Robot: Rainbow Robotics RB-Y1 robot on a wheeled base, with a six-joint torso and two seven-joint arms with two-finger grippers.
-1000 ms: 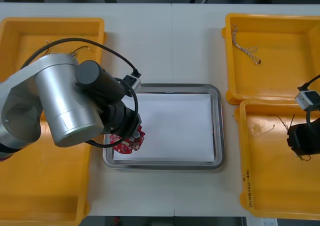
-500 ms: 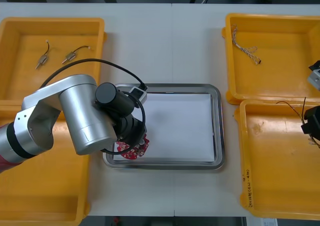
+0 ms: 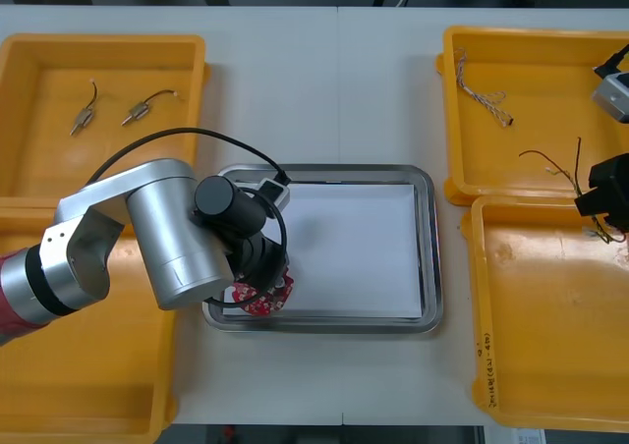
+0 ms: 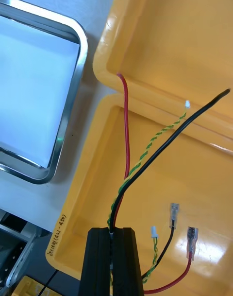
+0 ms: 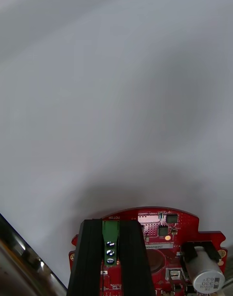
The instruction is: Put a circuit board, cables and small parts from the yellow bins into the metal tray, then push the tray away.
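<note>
Left tool (image 5: 110,224) pinches the red board (image 5: 162,235) by its green connector (image 5: 110,241), at the near left corner of the tray (image 3: 429,248), over its white inside; cannot tell if the board touches down. Right tool (image 4: 111,234) is pressed on a bunch of cables (image 4: 127,140), red, black and green-yellow, held up over the rim between far right bin (image 3: 550,149) and near right bin (image 3: 550,365). 2 small metal parts (image 3: 84,120) lie in the far left bin (image 3: 39,90). All on the counter (image 3: 334,90).

Circuit board (image 5: 162,252): red, green terminal strip, black chips. Cables (image 4: 118,203): one red, one black, one twisted green-and-yellow. Metal tray (image 3: 429,248): silver rim, white inside; bins (image 3: 550,365): yellow.
</note>
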